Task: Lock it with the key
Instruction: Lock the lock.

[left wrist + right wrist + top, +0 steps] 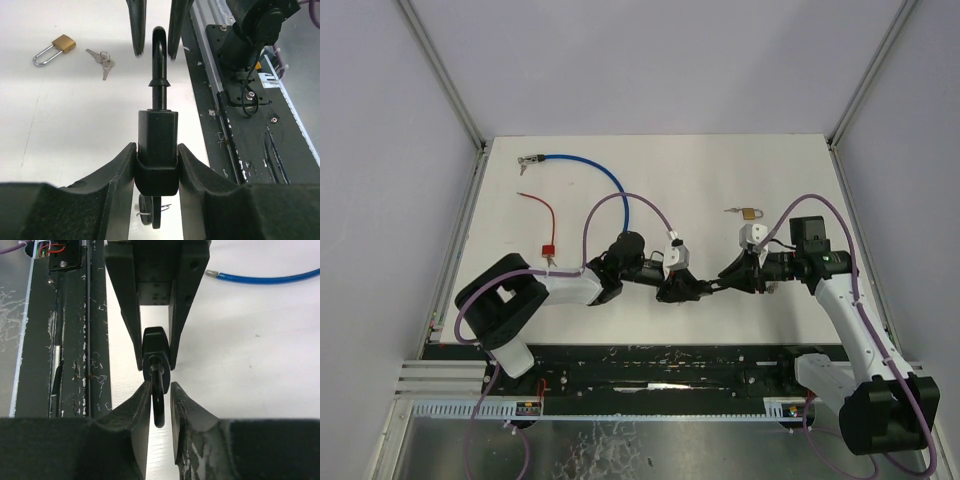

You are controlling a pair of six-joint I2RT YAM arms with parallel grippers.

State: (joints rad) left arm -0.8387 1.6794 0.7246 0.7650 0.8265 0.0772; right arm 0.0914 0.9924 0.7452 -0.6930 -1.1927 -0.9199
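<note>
Near edge: black mounting rail [650, 365] is seen along the table [720, 170] front, with both arm bases on it.

Mid-table, just beyond the rail: the black padlock [157, 132] is held off to the centre, between the two arms. Its body is pinched by the left gripper [682, 288], with a finger pressed on each side face. The shackle [159, 50] is pointed away from the left wrist, toward the right arm. A dark round piece with a wire ring [151, 214] is seen under the lock body; whether it is the key seated in the lock cannot be told.

The right gripper [160, 386] is set around the shackle loop with its fingers slightly spread. In the left wrist view a gap is visible on both sides of the loop. In the right wrist view one finger looks close to touching, but no pinch is shown.

Further out, right of centre: a brass padlock [751, 213] is lying flat on the table, and a small bunch of keys [103, 59] is lying just beside it, apart from it.

Left side: a red cable [542, 210] with a small red lock [548, 251] at its end is lying near the left arm.

Far left: a blue cable [588, 168] is curved across the table, with a metal fitting [527, 160] at its far end.
</note>
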